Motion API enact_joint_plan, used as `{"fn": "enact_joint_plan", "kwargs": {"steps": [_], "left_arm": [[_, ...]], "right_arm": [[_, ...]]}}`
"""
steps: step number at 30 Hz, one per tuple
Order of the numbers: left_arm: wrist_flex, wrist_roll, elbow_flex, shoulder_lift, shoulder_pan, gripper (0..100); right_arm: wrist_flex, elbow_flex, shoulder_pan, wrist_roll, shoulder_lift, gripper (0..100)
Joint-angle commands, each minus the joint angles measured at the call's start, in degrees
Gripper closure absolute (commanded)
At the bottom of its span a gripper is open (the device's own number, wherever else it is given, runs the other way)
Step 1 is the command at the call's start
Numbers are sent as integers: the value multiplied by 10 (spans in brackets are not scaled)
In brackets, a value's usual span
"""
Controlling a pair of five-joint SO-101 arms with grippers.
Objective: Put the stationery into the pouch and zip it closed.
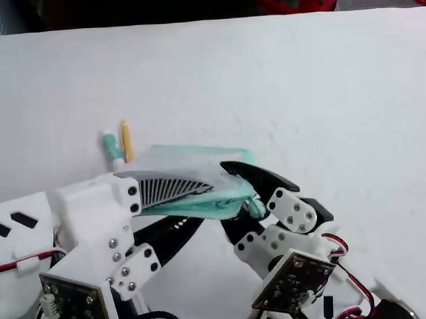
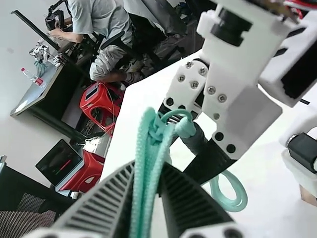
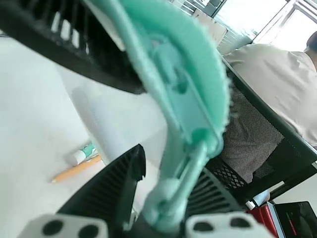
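Observation:
A mint-green pouch point(image 1: 199, 163) with a see-through body is held up off the white table point(image 1: 323, 93). My left gripper point(image 1: 200, 198) is shut on its zip edge; in the left wrist view the ribbed fingers point(image 2: 104, 198) pinch the green zip tape point(image 2: 148, 163). At the pouch's other end, my right gripper point(image 1: 241, 200) is shut on the zip pull point(image 3: 173, 191), below the zip point(image 3: 183, 84). A yellow pencil point(image 1: 126, 140) and a short green-and-white stick point(image 1: 112, 147) lie side by side on the table beyond the pouch, outside it.
The pull's green cord loop point(image 2: 230, 193) hangs below the right gripper. Red stools point(image 2: 101, 101) and a person at a desk are off the table's far side. Bare table stretches to the far and right sides.

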Motion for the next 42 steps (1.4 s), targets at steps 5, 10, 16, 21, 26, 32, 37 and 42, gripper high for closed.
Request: {"fn": "enact_joint_plan", "kwargs": {"steps": [5,10,16,21,26,32,37,42], "left_arm": [[-36,9,-5,-8,5,975],[-36,103,-9,-9,-23,817],[-41,268,-4,-5,-180,709],[-43,272,-4,-5,-204,706],[-39,272,-4,-8,-239,710],[-42,289,16,-9,-400,710],[-87,346,152,-5,-578,707],[-330,429,436,-5,-676,710]], "right_arm": [[-7,39,-91,8,6,981],[-34,39,-54,9,6,981],[-102,47,58,-40,6,981],[-193,126,114,-72,11,981],[-291,235,119,-73,11,981],[-380,300,120,-94,7,981],[-400,300,152,-144,6,981],[-395,302,160,-155,-7,981]]}}
